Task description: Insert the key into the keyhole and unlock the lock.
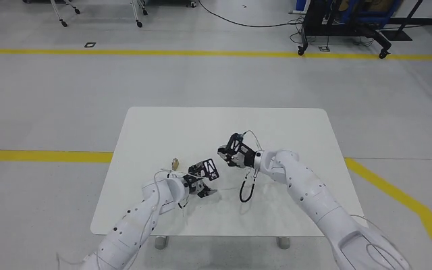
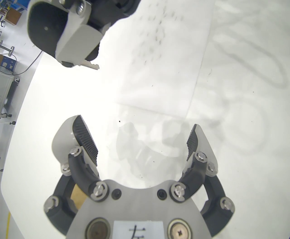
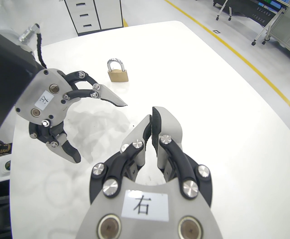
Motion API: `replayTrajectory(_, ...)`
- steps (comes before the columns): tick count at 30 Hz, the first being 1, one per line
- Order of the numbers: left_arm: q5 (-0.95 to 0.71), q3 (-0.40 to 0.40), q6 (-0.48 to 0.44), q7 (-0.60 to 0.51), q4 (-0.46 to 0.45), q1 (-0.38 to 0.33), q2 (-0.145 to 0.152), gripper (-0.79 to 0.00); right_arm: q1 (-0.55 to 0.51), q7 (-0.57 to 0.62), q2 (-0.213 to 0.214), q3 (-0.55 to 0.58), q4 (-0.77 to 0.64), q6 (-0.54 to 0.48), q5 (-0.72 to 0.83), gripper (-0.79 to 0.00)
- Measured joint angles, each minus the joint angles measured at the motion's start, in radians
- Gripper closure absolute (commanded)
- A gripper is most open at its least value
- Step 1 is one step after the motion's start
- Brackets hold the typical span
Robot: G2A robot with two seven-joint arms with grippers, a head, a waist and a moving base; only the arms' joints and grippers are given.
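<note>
A small brass padlock (image 3: 117, 73) with a steel shackle lies on the white table (image 1: 283, 128), also seen as the padlock (image 1: 175, 163) left of both grippers. My right gripper (image 3: 151, 112) is shut on the key above the table's middle. The key's silver toothed blade (image 2: 91, 65) sticks out from the right gripper (image 2: 76, 61). My left gripper (image 2: 136, 126) is open with nothing between its ribbed pads. It hovers close beside the right gripper (image 1: 225, 152), facing it. The left gripper (image 3: 100, 132) sits between the padlock and the right gripper, and the padlock lies beyond it.
The tabletop around the grippers is bare white surface. A black cable loop (image 1: 246, 189) hangs from the right arm onto the table. A grey drawer cabinet (image 3: 93, 15) stands past the table's rounded edge, with carts on wheels (image 3: 269, 27) farther off.
</note>
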Motion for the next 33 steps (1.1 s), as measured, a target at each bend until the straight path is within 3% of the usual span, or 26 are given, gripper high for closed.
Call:
replayTrajectory(6,-0.018,-0.003,0.027,0.007,0.006,-0.008,-0.004,-0.785,-0.005,-0.028,0.005,0.039,0.024,0.021,0.048,0.000)
replayTrajectory(10,-0.054,-0.057,0.060,0.041,-0.017,-0.001,0.003,-0.785,-0.018,-0.042,0.018,0.081,0.014,0.038,0.065,0.000)
replayTrajectory(18,-0.268,-0.360,0.153,0.166,-0.148,0.121,0.045,-0.785,-0.063,-0.040,0.045,0.161,-0.065,0.013,0.089,0.000)
replayTrajectory(26,-0.251,-0.349,0.144,0.167,-0.143,0.122,0.042,-0.785,-0.077,-0.060,0.042,0.159,-0.075,-0.003,0.119,0.000)
replayTrajectory(28,-0.308,-0.368,0.120,0.220,-0.118,0.129,0.037,-0.785,-0.085,-0.059,0.039,0.158,-0.080,-0.016,0.170,0.000)
replayTrajectory(30,-0.470,-0.394,0.034,0.301,-0.054,0.121,0.031,-0.785,-0.091,-0.047,0.034,0.160,-0.082,-0.042,0.251,0.000)
replayTrajectory(33,-0.847,-0.394,-0.152,0.298,0.061,0.076,0.023,-0.785,-0.101,-0.051,0.029,0.176,-0.086,-0.090,0.403,0.000)
